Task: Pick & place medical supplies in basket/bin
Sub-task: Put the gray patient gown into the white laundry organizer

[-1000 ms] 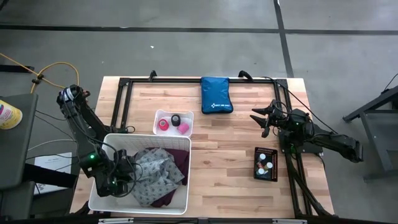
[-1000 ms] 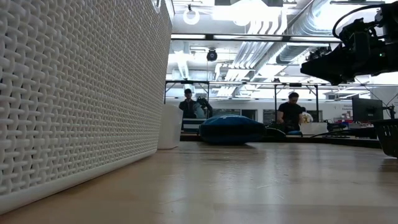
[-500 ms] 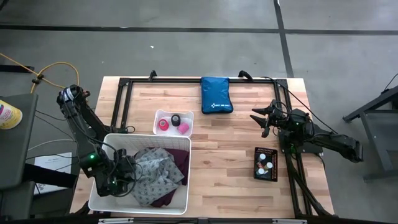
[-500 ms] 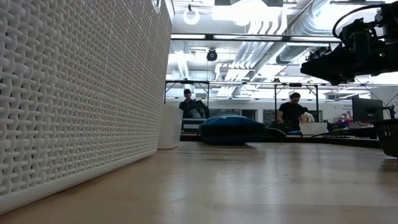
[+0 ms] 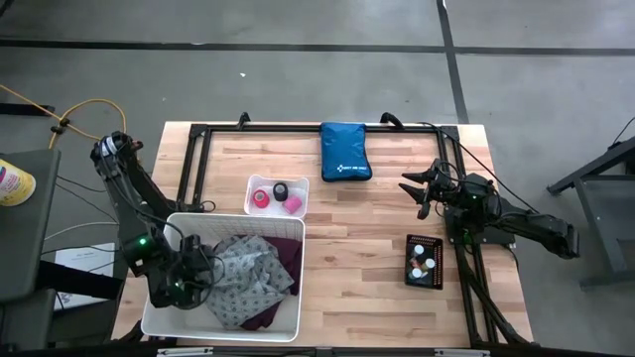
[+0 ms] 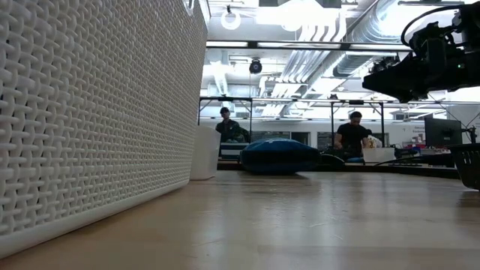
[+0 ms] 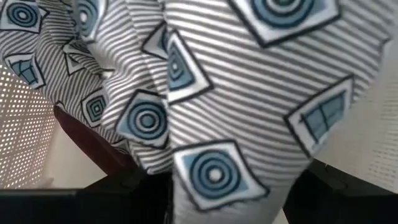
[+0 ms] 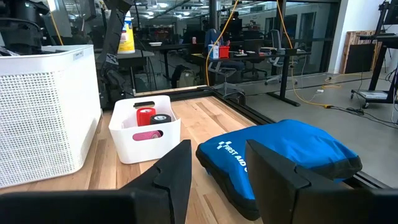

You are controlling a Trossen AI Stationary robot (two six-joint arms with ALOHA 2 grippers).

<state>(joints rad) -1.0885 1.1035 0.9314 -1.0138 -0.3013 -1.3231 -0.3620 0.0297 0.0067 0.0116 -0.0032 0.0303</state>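
Down in the white basket (image 5: 290, 230), the left gripper's (image 5: 194, 286) parted fingers straddle the grey-white patterned cloth (image 7: 249, 106).

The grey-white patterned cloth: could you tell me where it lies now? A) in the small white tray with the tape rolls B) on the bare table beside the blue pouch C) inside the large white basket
C: the grey-white patterned cloth lies crumpled inside the large white basket, on top of the purple cloth.
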